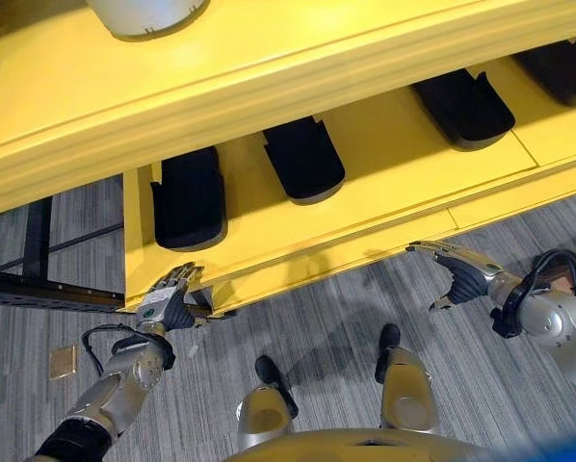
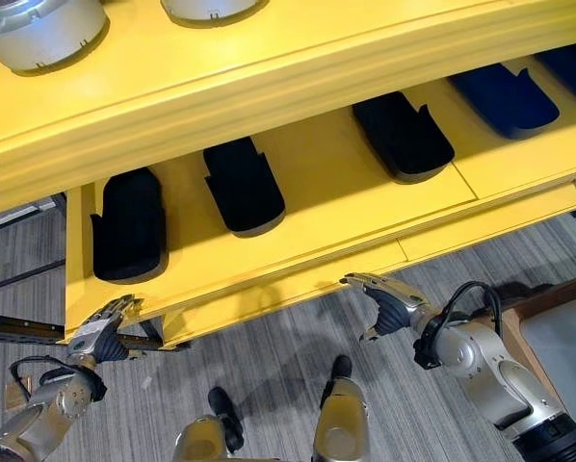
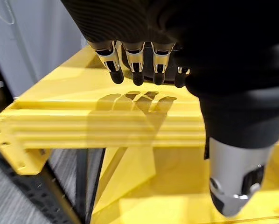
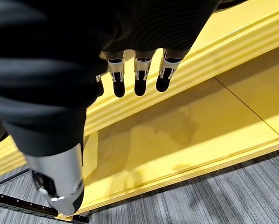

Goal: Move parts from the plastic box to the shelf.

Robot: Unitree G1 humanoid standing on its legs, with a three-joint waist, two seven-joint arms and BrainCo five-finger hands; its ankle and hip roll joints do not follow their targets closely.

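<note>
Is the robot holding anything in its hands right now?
No. The left hand and the right hand hold nothing, fingers relaxed near the yellow shelf.

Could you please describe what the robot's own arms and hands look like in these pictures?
Both arms are silver-grey metal with rounded segments. Each robot hand, the left and the right, has a dark ribbed cover over its palm and thumb base, silver fingers ending in dark tips, and a silver thumb set apart from them. A black cable loops beside each wrist.

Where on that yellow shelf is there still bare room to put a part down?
Bare yellow board lies between the second and third black parts. The leftmost pair sit closer together. Both hands hover open below the front edge.
</note>
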